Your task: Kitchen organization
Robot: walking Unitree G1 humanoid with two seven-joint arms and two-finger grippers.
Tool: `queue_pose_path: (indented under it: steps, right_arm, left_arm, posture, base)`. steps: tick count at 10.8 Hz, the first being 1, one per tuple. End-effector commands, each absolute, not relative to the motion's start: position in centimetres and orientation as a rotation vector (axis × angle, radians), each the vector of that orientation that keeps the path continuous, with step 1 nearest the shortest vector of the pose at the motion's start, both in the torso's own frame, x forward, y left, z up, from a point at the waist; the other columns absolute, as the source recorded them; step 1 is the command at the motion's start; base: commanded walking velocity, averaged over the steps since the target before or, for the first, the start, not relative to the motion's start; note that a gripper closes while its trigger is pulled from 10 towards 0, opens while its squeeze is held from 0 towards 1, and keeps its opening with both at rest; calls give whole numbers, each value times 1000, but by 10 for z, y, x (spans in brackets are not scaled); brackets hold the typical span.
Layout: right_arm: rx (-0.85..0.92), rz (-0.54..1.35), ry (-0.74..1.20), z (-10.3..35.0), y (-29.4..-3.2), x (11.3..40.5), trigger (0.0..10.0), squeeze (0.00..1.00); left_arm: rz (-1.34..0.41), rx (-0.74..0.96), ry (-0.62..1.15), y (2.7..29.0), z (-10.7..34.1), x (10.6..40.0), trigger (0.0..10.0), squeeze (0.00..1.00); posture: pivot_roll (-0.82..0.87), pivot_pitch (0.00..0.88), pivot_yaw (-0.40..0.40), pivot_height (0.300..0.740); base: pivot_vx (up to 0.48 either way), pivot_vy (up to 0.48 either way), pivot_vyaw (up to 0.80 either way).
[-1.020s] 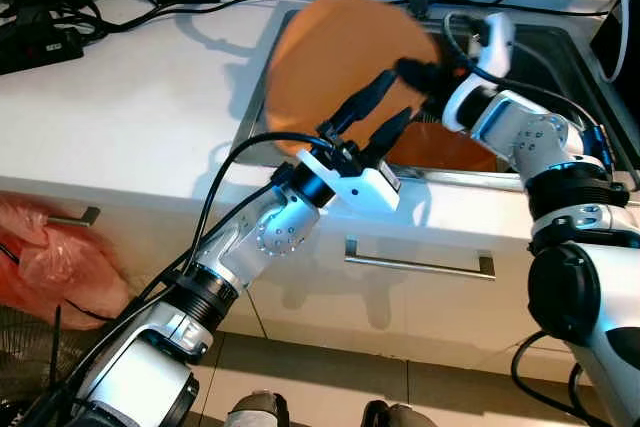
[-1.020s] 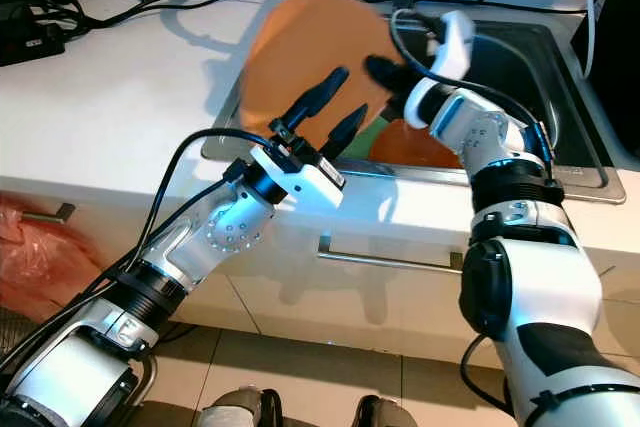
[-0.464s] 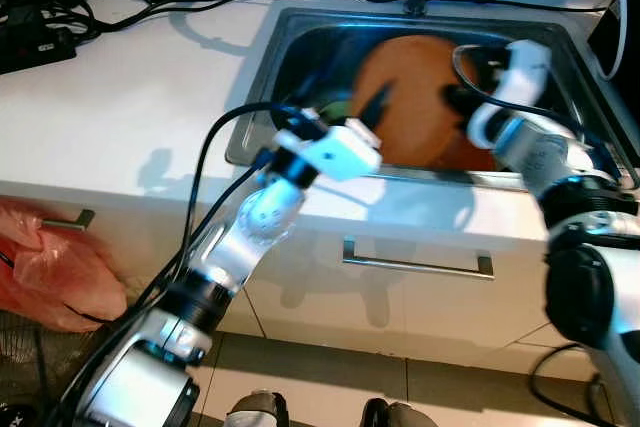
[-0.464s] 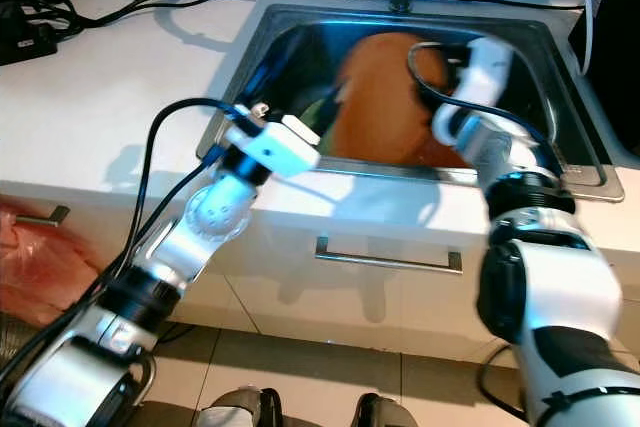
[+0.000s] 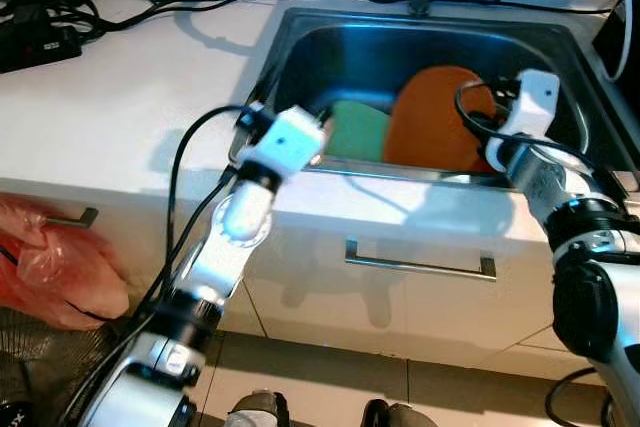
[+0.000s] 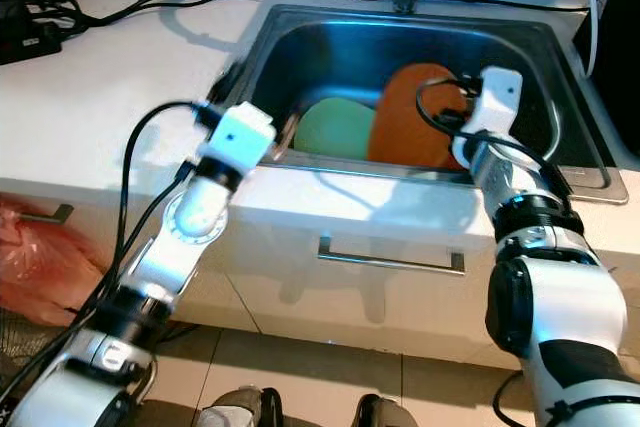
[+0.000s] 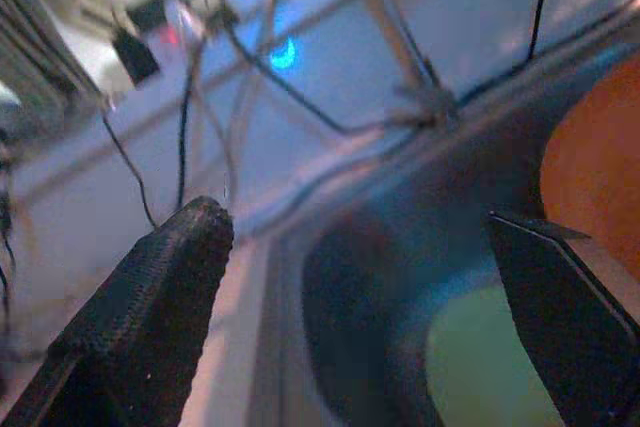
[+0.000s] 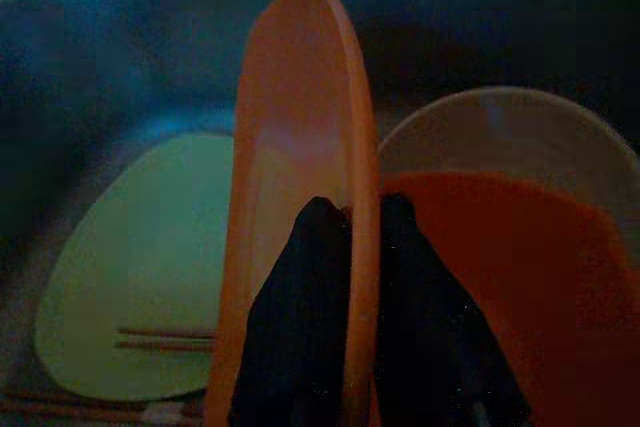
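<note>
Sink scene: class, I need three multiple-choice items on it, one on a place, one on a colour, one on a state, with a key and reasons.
1. Where does the green plate lie?
A. inside the sink
B. on the white counter
C. on the floor

2. What colour is the plate held by the right pincer?
A. blue
B. orange
C. white

3. How is the left pincer?
A. shut on the green plate
B. shut on a cable
C. open, holding nothing

Key: 1 A, the green plate rests on the sink bottom beside the orange plate. 2 B, the right wrist view shows the two black fingers pinching an orange rim on edge. 3 C, the left wrist view shows its fingers spread wide with nothing between them.
</note>
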State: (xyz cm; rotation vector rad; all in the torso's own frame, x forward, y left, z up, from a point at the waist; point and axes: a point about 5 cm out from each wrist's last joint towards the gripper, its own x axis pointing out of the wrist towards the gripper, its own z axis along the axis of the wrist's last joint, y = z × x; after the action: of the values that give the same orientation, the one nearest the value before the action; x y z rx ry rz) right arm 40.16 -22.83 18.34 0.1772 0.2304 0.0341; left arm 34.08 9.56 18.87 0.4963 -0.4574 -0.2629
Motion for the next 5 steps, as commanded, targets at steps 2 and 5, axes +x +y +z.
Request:
queue_pose_path:
  steps: [2,5]
  right_arm:
    - [123,-33,246,174,-243,396,10000,0]
    - [112,-51,261,167,-245,393,10000,0]
  left_arm:
    - [-292,446,-368,97,180,340,10000,1000]
    - [-313,324,-273,92,175,342,10000,1000]
  posture:
    - [74,108,7,740]
    - [68,104,5,740]
  base:
    - [0,0,0]
    - [0,0,0]
